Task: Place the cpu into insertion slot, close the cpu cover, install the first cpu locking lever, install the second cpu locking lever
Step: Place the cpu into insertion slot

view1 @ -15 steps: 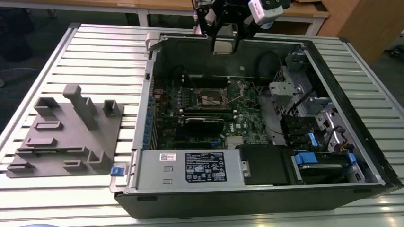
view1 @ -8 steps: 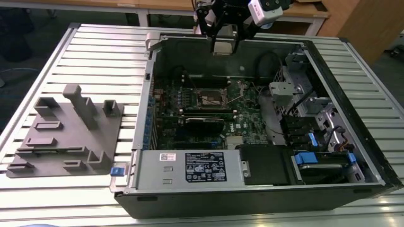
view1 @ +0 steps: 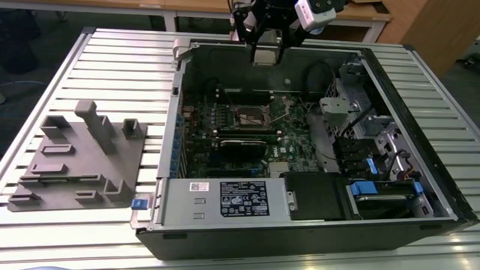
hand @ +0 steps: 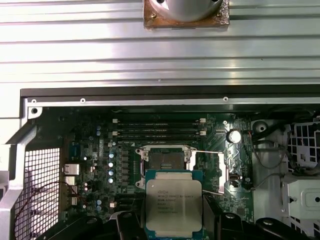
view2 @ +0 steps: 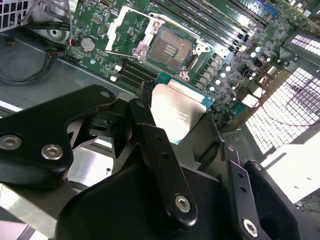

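The gripper point(view1: 266, 52) is clamping the cpu point(hand: 173, 207) by two opposite edges, holding it above the open computer case point(view1: 171, 146), apart from the insertion slot point(hand: 167, 160). The chip is looking light, stiff and flat (its underside probably delicate), so edge grips are suiting it.

We look down on an opened computer case point(view1: 177, 107) lying on a slatted table point(view1: 112, 62).

In the exterior view, a fixture block point(view1: 78, 157) rests on the table just beside the case, on the exterior view's left. Inside the case, the circuit board point(view1: 296, 126) lies flat on the floor, with the insertion slot point(view1: 253, 116) near its middle. In the second wrist view, the cpu cover point(view2: 115, 32) stands swung aside, next to the slot. The labelled box point(view1: 225, 199) fills the near part of the case, and the drive bays point(view1: 375, 191) lie to its exterior-view right. The gripper point(view1: 264, 48) hangs over the circuit board with the cpu point(view1: 265, 58) between its fingers, above the slot and apart from it.
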### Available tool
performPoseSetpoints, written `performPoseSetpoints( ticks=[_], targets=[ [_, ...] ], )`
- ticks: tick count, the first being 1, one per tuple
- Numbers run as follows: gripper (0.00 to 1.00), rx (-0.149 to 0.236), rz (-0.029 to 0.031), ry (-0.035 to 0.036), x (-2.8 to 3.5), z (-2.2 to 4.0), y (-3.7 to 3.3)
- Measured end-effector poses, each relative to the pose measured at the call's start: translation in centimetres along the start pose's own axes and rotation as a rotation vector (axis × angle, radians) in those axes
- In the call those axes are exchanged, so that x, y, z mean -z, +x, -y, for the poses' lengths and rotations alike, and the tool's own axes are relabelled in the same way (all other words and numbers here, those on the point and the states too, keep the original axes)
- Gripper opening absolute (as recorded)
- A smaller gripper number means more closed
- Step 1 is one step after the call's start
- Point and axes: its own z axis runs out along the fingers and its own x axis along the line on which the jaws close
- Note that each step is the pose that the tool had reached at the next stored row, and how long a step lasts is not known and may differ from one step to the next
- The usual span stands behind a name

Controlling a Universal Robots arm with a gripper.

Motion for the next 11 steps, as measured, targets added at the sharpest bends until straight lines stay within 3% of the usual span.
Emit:
performPoseSetpoints(
  ticks=[11],
  targets=[
    [0.54, 0.000, -0.0001, 0.0002, -0.38, 0.04, -0.01]
  ],
)
